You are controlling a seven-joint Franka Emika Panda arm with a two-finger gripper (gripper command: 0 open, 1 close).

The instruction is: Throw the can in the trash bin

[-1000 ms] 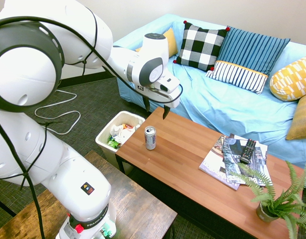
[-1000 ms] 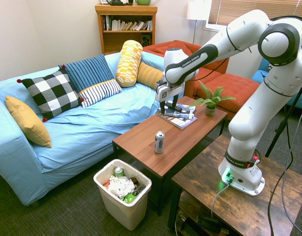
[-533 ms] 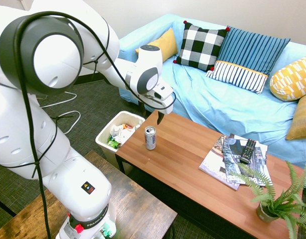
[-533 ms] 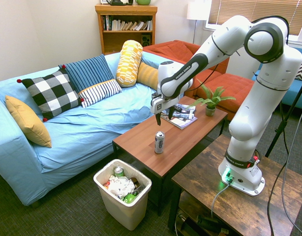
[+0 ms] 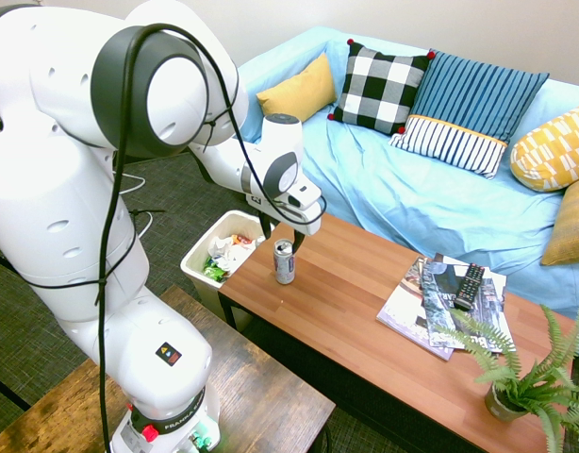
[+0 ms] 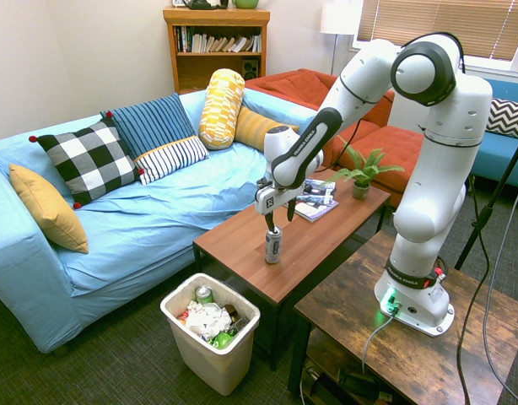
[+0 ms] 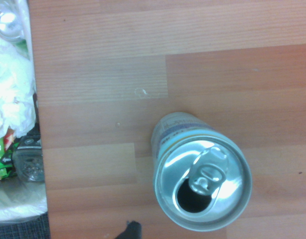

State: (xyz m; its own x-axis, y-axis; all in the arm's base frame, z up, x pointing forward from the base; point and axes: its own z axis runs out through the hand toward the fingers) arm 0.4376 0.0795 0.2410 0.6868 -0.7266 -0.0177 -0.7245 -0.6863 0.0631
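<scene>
The slim silver can (image 5: 284,261) stands upright on the wooden coffee table (image 5: 365,311), near the end beside the trash bin. Over it my gripper (image 5: 282,236) points down and is open, its fingertips just above the can's top and to either side of it, holding nothing. From the other side, the gripper (image 6: 278,218) hangs right over the can (image 6: 273,245). The wrist view looks straight down on the can (image 7: 203,179) with its opened pull-tab top. On the floor at that table end, the white trash bin (image 5: 194,255) (image 6: 213,364) holds white, green and orange rubbish.
Magazines with a remote (image 5: 450,293) and a potted fern (image 5: 525,377) sit on the table's other half. A blue sofa (image 5: 431,198) with cushions runs behind the table. A dark wooden side table (image 5: 252,396) stands in front of it.
The arm has come down, bringing the open gripper from higher up to just over the can. The can has not moved.
</scene>
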